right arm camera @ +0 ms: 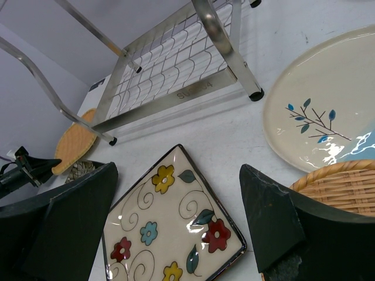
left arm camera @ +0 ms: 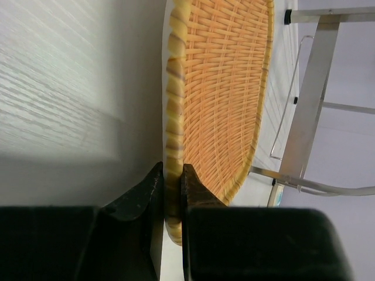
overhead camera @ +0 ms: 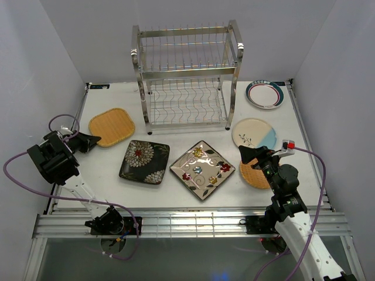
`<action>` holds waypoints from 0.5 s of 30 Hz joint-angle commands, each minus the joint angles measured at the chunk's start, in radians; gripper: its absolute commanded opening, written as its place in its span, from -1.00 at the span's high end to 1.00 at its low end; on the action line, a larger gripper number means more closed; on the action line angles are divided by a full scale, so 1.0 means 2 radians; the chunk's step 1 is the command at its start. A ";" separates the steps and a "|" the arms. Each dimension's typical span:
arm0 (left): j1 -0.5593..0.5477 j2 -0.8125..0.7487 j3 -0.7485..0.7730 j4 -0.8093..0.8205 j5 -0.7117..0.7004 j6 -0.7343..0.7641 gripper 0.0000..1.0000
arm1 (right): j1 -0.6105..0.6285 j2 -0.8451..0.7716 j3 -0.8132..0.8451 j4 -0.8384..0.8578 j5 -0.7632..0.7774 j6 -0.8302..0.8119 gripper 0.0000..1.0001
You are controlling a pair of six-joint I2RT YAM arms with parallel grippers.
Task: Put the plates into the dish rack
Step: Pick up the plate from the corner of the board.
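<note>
The dish rack [overhead camera: 186, 76] stands empty at the back of the table. A woven orange-tan plate [overhead camera: 112, 126] lies to its front left, and my left gripper [overhead camera: 92, 141] is shut on that plate's near-left rim. In the left wrist view both fingers press the braided edge of the woven plate [left arm camera: 228, 88] at the left gripper [left arm camera: 173, 175]. My right gripper [overhead camera: 249, 155] hangs open over the table, between the cream floral square plate [right arm camera: 170, 228] and a second woven plate [right arm camera: 345, 184], with nothing in the right gripper [right arm camera: 177, 170].
A black square plate with white flowers [overhead camera: 145, 161] lies left of the cream floral square plate [overhead camera: 202, 170]. A cream-blue round plate [overhead camera: 254, 133] overlaps the second woven plate [overhead camera: 253, 175]. A teal-rimmed white plate [overhead camera: 265, 93] sits at the back right. White walls enclose the table.
</note>
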 commanded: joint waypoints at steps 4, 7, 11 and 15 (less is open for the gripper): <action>-0.015 -0.074 -0.011 -0.063 0.018 0.033 1.00 | 0.001 -0.005 0.020 0.015 0.000 -0.003 -0.80; -0.016 -0.120 -0.013 -0.088 0.014 0.027 1.00 | 0.001 -0.005 0.020 0.015 -0.003 -0.002 -0.80; -0.017 -0.188 -0.008 -0.096 -0.025 0.020 1.00 | 0.001 -0.010 0.020 0.011 -0.007 -0.003 -0.80; -0.017 -0.264 0.002 -0.094 -0.044 0.013 1.00 | 0.001 -0.017 0.019 0.008 -0.006 -0.003 -0.80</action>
